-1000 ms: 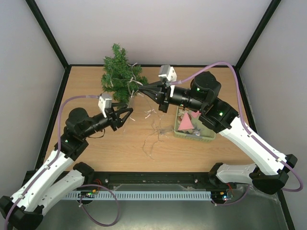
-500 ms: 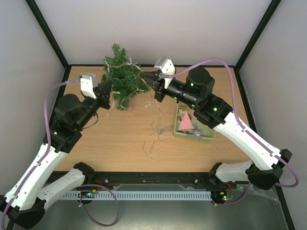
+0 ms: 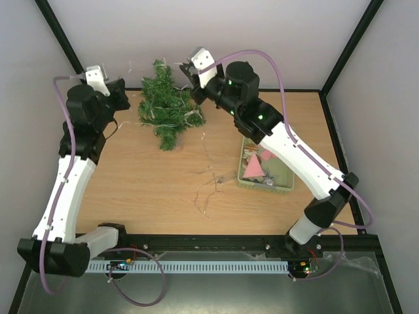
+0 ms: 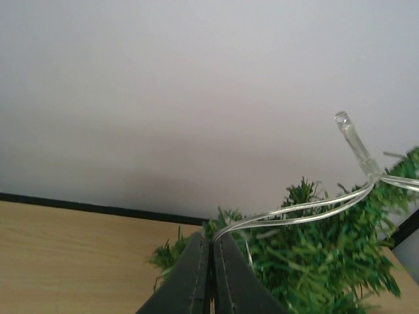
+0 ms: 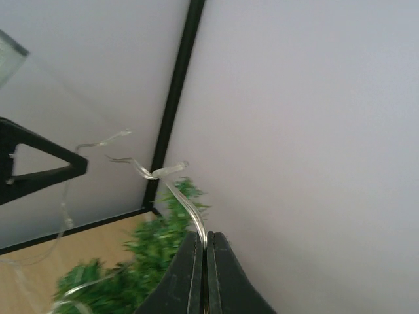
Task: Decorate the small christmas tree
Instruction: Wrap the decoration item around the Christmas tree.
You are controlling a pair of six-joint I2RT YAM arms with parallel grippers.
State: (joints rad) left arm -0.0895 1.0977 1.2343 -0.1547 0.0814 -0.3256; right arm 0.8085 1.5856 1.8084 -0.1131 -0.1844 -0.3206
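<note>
Clear light wire [image 4: 294, 209] draped over the small christmas tree [image 3: 167, 111], pinched on both sides.
My left gripper [image 4: 211, 237] is pressed together on the wire. The tree stands at the table's far edge, and beyond it my right gripper [image 5: 204, 234] pinches the same strand. Pulling apart too hard could topple the tree or slip the wire. Rightmost, the green basket [image 3: 265, 188] holds a pink ornament [image 3: 254, 167] and smaller pieces.
</note>
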